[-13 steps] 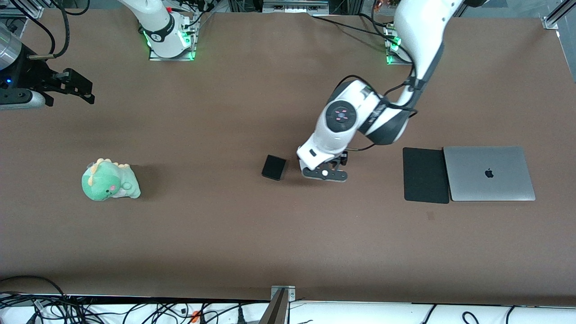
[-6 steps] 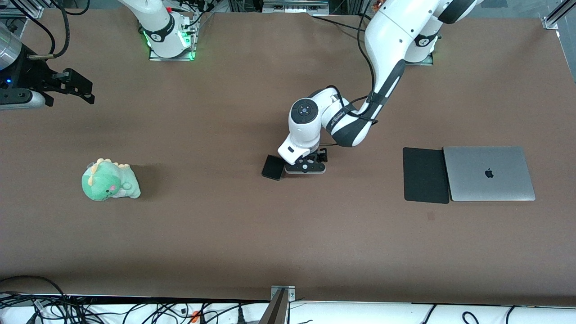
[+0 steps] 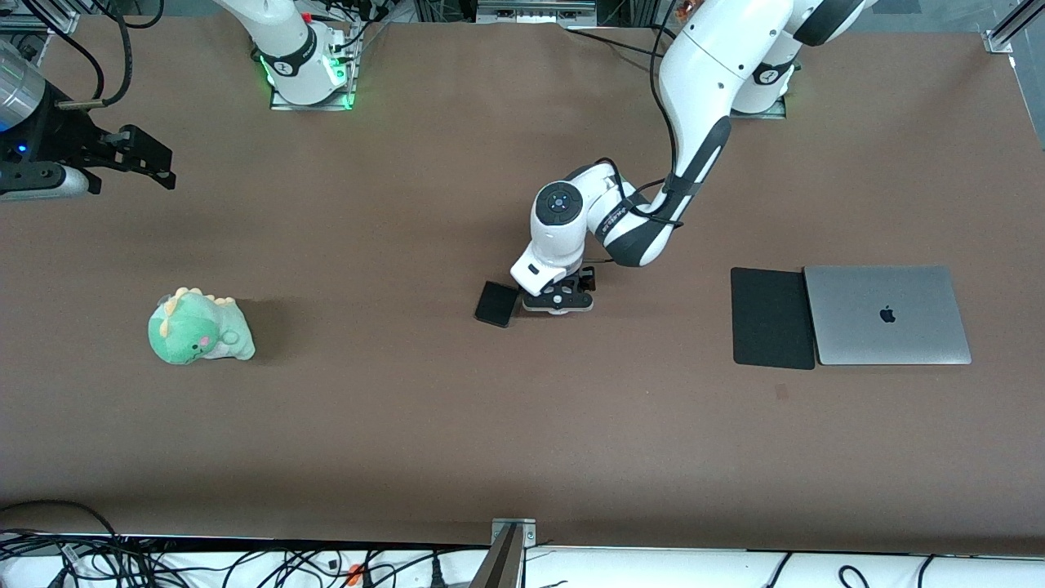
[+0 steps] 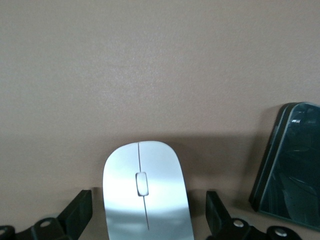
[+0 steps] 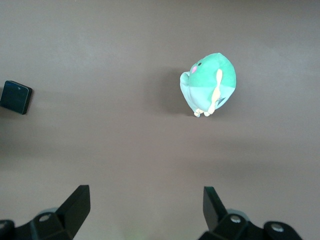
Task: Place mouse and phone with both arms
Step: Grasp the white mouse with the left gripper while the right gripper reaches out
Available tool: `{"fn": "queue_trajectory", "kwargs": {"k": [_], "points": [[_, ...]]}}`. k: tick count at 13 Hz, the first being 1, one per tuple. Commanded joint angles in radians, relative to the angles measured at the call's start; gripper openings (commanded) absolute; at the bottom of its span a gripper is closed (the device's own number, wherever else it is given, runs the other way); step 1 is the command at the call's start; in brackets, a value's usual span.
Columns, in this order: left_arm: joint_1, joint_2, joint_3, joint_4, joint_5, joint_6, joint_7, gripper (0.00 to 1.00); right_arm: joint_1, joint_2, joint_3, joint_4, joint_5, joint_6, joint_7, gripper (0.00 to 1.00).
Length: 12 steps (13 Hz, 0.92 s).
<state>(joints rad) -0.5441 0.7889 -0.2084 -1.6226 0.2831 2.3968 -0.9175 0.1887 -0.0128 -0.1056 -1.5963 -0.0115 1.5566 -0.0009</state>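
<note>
my left pincer (image 3: 558, 300) is down low at the middle of the table (image 3: 408, 425), fingers (image 4: 80, 212) spread wide apart with the mouse (image 4: 145, 192) lying between them. the left wrist view shows a gap on each side of the white shell, so i am around it and not pressing it. the mouse lies flat on the table. the phone (image 3: 496, 304) lies flat just beside my left pincer, toward the right arm's end of the table, apart from the mouse; i hold nothing.

my left arm reaches out from its base, elbow bent, the wrist turned straight down over the mouse.

my right pincer (image 3: 151, 157) waits up in the air over the table's edge at the right arm's end, fingers (image 5: 75, 205) wide apart and empty. its wrist view looks down on a green plush dinosaur (image 3: 198, 328) and, farther off, the phone.

toward the left arm's end lie a black mat (image 3: 771, 318) and a closed silver laptop (image 3: 887, 314), side by side and touching.
</note>
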Motion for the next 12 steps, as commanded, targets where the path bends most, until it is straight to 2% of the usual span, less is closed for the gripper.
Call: {"fn": "queue_trajectory", "kwargs": {"k": [1, 2, 3, 4, 5, 9, 12], "points": [[-0.013, -0.023, 0.004, -0.029, 0.033, 0.015, -0.041, 0.60, 0.006, 0.048, -0.002, 0.024, 0.007, 0.022, -0.004, 1.00], [-0.013, -0.023, 0.006, -0.029, 0.033, 0.015, -0.050, 0.38, 0.009, 0.059, 0.000, 0.024, 0.005, 0.026, -0.001, 1.00], [-0.013, -0.023, 0.004, -0.028, 0.033, 0.015, -0.052, 0.26, 0.005, 0.066, -0.002, 0.024, 0.008, 0.028, -0.004, 1.00], [-0.010, -0.031, 0.004, -0.026, 0.031, 0.010, -0.055, 0.19, 0.008, 0.086, -0.002, 0.018, 0.008, 0.020, -0.007, 1.00], [0.004, -0.049, 0.004, -0.023, 0.028, 0.001, -0.061, 0.15, 0.024, 0.155, 0.003, 0.028, -0.001, 0.010, -0.011, 1.00], [0.104, -0.181, 0.001, -0.011, 0.021, -0.190, -0.009, 0.12, 0.038, 0.168, 0.006, 0.027, 0.008, 0.005, -0.014, 1.00], [0.218, -0.284, -0.002, -0.008, -0.020, -0.344, 0.228, 0.11, 0.084, 0.238, 0.006, 0.015, 0.089, 0.052, 0.082, 1.00]]}}
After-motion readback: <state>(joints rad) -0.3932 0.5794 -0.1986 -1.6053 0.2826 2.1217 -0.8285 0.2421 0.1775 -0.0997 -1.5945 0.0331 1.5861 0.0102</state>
